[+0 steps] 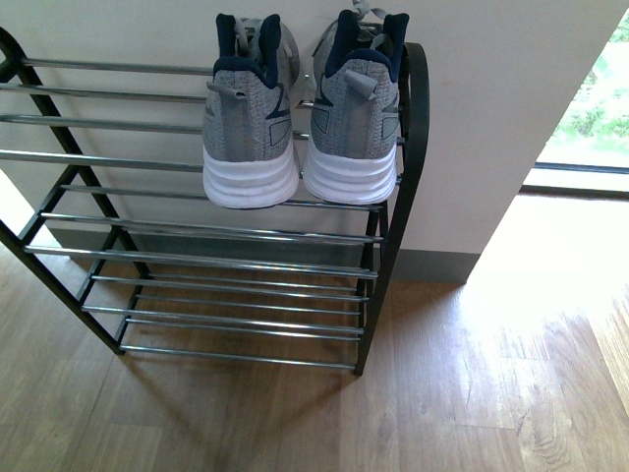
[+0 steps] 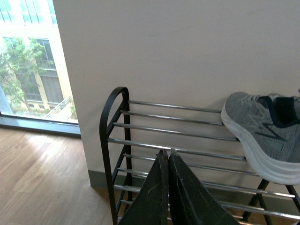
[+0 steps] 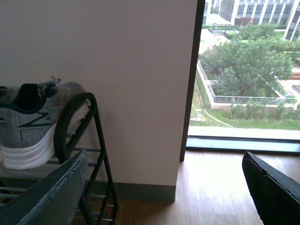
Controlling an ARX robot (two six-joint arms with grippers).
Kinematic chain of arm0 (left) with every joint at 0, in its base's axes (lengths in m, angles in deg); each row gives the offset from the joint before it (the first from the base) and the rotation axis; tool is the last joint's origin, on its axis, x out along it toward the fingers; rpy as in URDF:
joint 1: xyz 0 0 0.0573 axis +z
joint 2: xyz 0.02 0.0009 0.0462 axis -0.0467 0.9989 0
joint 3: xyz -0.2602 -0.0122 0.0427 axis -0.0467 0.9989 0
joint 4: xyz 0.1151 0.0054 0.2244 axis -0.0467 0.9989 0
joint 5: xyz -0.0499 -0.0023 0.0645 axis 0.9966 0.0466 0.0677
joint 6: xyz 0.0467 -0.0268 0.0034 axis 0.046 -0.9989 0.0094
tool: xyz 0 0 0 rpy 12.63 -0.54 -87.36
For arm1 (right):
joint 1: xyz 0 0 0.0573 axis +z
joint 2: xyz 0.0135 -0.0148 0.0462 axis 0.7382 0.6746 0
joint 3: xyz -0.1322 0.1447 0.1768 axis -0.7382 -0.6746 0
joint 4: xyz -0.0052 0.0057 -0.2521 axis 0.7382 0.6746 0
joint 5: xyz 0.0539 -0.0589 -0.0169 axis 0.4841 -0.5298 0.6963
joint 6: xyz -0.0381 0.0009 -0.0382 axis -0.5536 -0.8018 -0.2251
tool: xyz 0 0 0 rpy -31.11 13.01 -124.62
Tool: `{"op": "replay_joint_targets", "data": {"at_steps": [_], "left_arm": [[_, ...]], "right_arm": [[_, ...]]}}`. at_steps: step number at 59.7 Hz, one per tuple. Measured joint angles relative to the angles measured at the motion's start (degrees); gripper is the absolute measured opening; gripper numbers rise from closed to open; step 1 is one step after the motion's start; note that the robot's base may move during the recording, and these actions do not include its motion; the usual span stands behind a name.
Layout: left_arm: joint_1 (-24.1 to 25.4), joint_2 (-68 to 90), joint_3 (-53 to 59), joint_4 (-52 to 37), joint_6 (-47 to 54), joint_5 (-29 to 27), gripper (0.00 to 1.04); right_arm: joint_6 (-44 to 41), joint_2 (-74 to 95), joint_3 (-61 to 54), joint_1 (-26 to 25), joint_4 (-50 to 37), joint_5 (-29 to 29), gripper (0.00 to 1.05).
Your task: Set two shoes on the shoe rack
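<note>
Sitting heels-out at the right end of the shoe rack, both sneakers lie nearer the right gripper, spread wide, empty; the left gripper is pinched together, empty

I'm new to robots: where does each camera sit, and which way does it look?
Front view: on the body, looking forward and down at the shoe rack holding both grey sneakers; no arm shows.
Left wrist view: on the left arm, facing the rack's shoeless end; shut left tool shows.
Right wrist view: on the right arm, facing the sneaker end and window; open right tool shows.
Shared: rack and a sneaker.
</note>
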Motion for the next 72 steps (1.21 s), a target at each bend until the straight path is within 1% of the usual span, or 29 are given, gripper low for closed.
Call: {"op": "replay_joint_targets", "data": {"at_steps": [10, 12, 17, 19, 22, 24, 25, 26, 30, 72], "left_arm": [[0.0, 0.0, 0.0, 0.0, 0.0, -0.2, 0.42], [0.0, 0.0, 0.0, 0.0, 0.0, -0.1, 0.49], [0.0, 0.0, 0.0, 0.0, 0.0, 0.0, 0.61], [0.0, 0.0, 0.0, 0.0, 0.0, 0.1, 0.68], [0.0, 0.0, 0.0, 0.0, 0.0, 0.0, 0.83], [0.0, 0.0, 0.0, 0.0, 0.0, 0.0, 0.90], [0.0, 0.0, 0.0, 0.0, 0.0, 0.0, 0.95], [0.0, 0.0, 0.0, 0.0, 0.0, 0.0, 0.97], [0.0, 0.0, 0.0, 0.0, 0.1, 0.0, 0.95], [0.0, 0.0, 0.0, 0.0, 0.2, 0.0, 0.95]], "right_arm": [[0.0, 0.0, 0.0, 0.0, 0.0, 0.4, 0.96], [0.0, 0.1, 0.0, 0.0, 0.0, 0.4, 0.96], [0.0, 0.1, 0.0, 0.0, 0.0, 0.2, 0.96], [0.0, 0.1, 0.0, 0.0, 0.0, 0.0, 0.96], [0.0, 0.0, 0.0, 0.0, 0.0, 0.0, 0.96], [0.0, 0.1, 0.0, 0.0, 0.0, 0.0, 0.96], [0.0, 0.1, 0.0, 0.0, 0.0, 0.0, 0.96], [0.0, 0.0, 0.0, 0.0, 0.0, 0.0, 0.96], [0.0, 0.1, 0.0, 0.0, 0.0, 0.0, 0.96], [0.0, 0.1, 0.0, 0.0, 0.0, 0.0, 0.96]]}}
